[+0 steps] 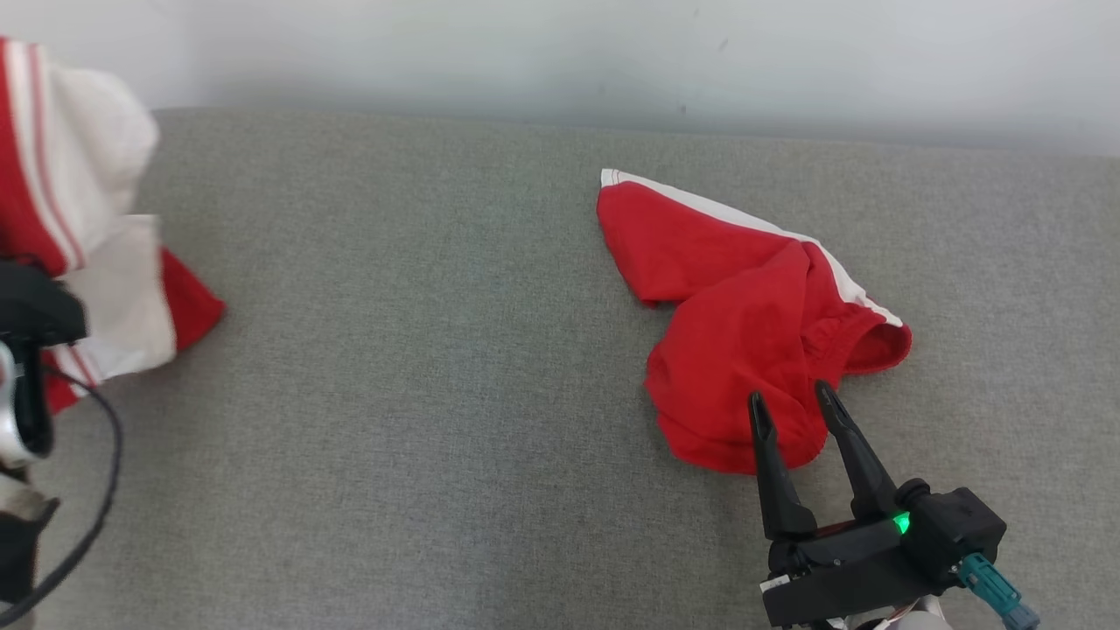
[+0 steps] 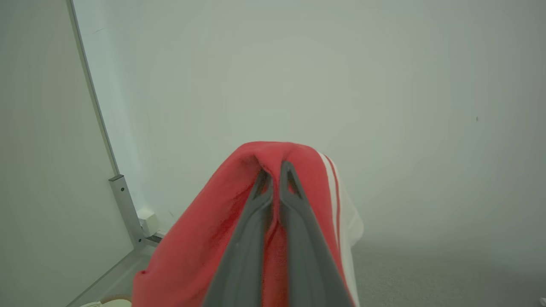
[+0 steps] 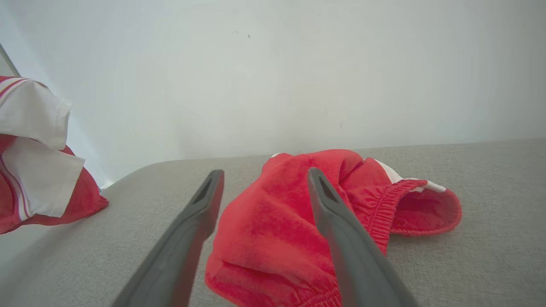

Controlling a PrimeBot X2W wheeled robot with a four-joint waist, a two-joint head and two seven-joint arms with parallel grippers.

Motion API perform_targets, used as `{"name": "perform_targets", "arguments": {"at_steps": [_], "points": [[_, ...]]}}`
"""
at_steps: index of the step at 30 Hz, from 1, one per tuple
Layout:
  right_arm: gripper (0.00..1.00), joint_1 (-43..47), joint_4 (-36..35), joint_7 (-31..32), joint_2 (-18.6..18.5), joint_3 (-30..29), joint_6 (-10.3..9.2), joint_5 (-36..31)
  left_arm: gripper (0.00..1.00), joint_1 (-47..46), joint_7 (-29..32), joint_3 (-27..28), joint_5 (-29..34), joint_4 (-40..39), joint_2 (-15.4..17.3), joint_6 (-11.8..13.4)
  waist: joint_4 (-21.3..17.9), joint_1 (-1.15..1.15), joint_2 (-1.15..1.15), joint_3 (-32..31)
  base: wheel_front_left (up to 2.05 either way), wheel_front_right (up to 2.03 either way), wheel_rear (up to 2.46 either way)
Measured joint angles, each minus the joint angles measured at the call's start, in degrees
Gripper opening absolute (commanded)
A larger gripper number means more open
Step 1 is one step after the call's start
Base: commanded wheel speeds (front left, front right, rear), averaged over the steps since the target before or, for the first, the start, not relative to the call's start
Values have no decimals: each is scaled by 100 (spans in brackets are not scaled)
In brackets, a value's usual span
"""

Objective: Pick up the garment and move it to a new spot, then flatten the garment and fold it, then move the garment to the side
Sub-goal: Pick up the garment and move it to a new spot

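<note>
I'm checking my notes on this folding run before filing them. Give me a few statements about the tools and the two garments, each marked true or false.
1. The left tool is shut on the jersey. True.
2. The right tool grips the smaller red garment. False: its fingers stand open, holding nothing.
3. The smaller red garment lies on the grey surface. True.
4. The jersey lies flat and folded. False: it is bunched up in the left tool.
</note>
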Motion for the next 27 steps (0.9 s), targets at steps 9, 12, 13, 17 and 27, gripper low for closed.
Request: {"name": "perform_targets", "arguments": {"at_steps": [9,12,13,17,27], "points": [[100,-51,-130,0,0,9,0,-111,0,172,-296,325,-202,586,159,-19,-101,0,0,252,0,0,0],[100,-126,-154,0,0,29,0,-140,0,176,-310,328,-281,899,107,-59,-131,0,0,333,0,0,0],[100,-131,-160,0,0,34,0,-157,0,185,-328,316,-293,1039,86,-93,-142,0,0,361,0,0,0],[100,-201,-170,0,0,73,0,-197,0,272,-360,282,-370,1658,-71,-171,-204,0,0,469,0,0,0],[100,-253,-194,0,0,80,0,-272,100,222,-447,272,-456,2881,-196,-363,-361,0,0,559,0,0,0]]}}
